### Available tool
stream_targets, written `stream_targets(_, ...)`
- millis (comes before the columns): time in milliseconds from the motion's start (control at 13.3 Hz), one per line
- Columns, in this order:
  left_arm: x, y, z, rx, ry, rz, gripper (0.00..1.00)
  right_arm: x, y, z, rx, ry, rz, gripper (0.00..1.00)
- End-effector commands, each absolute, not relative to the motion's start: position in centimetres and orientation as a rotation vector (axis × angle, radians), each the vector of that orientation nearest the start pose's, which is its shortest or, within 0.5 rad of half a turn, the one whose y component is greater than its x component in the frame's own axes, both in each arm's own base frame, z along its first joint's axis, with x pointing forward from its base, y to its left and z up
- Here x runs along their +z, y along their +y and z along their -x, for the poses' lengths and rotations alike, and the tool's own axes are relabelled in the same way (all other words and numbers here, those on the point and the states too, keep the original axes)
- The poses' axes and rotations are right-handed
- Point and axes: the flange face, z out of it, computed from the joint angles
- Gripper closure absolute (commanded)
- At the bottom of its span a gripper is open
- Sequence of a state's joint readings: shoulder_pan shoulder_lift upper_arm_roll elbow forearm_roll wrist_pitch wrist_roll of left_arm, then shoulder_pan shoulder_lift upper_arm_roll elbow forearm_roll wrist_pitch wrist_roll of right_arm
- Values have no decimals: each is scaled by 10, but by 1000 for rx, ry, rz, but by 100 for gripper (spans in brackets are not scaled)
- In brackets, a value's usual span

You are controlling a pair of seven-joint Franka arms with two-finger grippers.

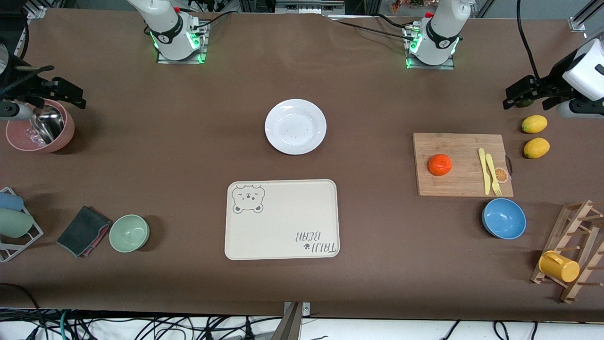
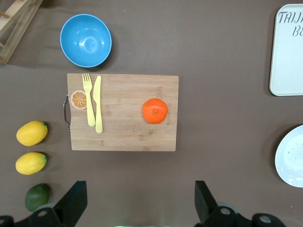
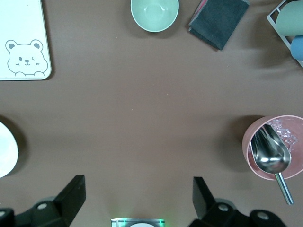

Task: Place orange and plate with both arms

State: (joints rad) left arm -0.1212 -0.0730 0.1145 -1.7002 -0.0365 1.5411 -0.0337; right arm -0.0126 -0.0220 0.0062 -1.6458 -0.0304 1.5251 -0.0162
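Two grippers (image 2: 137, 203) (image 3: 137, 201) open, empty; tray (image 1: 282, 219) printed "TAIJI BEAR"; orange (image 1: 440, 165) on cutting board (image 1: 460, 165).

The right gripper (image 3: 135, 196) hangs over bare brown table (image 3: 142, 127), its two dark fingers (image 3: 71, 196) spread wide with nothing between them. A pink bowl (image 3: 251, 153) holding a metal scoop (image 3: 271, 156) and some clear crumpled bits sits toward the right arm's end of the table. A pale green bowl (image 3: 155, 14) stands near a folded dark cloth (image 3: 220, 21). One corner of the cream bear-print tray (image 3: 23, 42) shows, and an edge of the white plate (image 3: 7, 151).
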Motion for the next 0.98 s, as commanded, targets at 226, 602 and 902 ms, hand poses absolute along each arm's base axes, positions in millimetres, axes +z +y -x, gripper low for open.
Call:
stream_targets(226,607,-8,-531,129,-16,3187,0,605,-6,-541,149,-31,3166,0)
stream_targets(602,608,-6,-534,90,-22,3188,0,605,-6,-541,146,-29,3163,0)
stream_targets(902,607,-4,-534,92,-27,3187,0,604,-5,-542,141,-31,3162,0)
